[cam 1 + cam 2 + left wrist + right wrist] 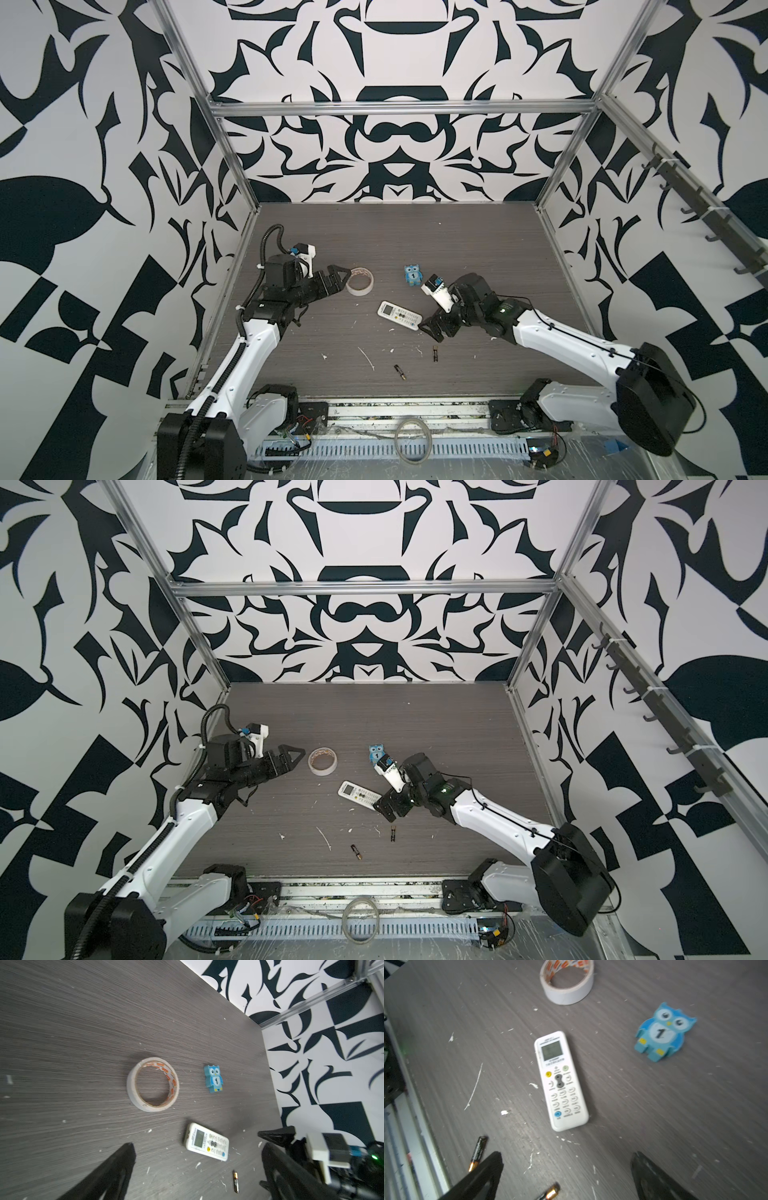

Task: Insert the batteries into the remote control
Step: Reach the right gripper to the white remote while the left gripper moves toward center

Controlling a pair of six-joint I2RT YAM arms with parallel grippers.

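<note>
both grippers are standing wide open and holding nothing.
the remote control (400,315) is lying face up on the table (457,249), its end by the right gripper (432,330); one battery (400,372) and a second battery (435,354) are lying nearer the front edge; the left gripper (338,277) is hovering beside the tape roll (360,281).

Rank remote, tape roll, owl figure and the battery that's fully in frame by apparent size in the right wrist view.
1. remote control
2-3. owl figure and tape roll: these look alike, and the roll is cut off by the frame edge, so I can't rank them.
4. battery
</note>
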